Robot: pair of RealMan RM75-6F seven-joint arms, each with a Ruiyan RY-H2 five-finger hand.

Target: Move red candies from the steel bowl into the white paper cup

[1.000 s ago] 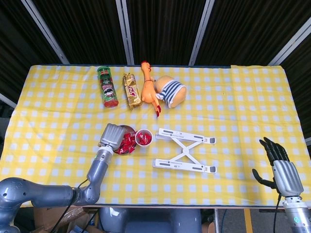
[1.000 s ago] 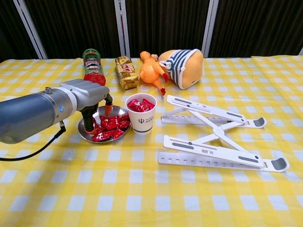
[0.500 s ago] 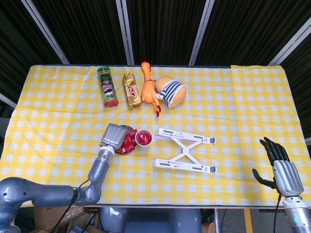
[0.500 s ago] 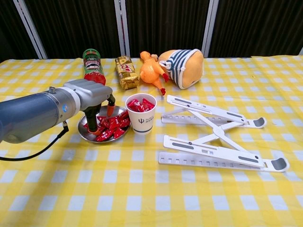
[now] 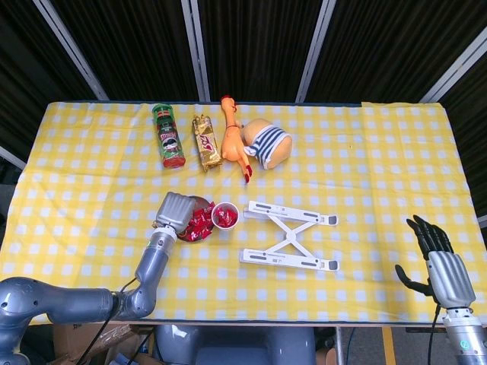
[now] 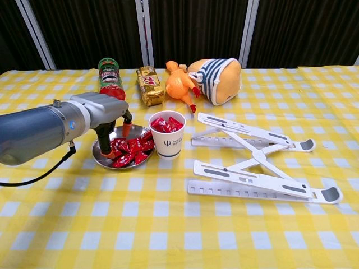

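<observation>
My left hand [image 6: 109, 115] hangs over the bowl [image 6: 104, 159] near the tabletop's front-left, fingers down among the candies [image 6: 132, 148]; can't tell if it grips one. Cup [image 6: 167, 136] touches the bowl's right, holding candies. My right hand [image 5: 437, 255] hangs off the front-right corner, fingers spread, holding nothing.

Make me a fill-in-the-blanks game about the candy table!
1. The red candies lie in a steel ____.
2. The white paper cup stands to the right of the steel bowl and already holds red ____.
3. The robot's ____ hand is over the bowl.

Missing words: bowl; candies; left
</observation>
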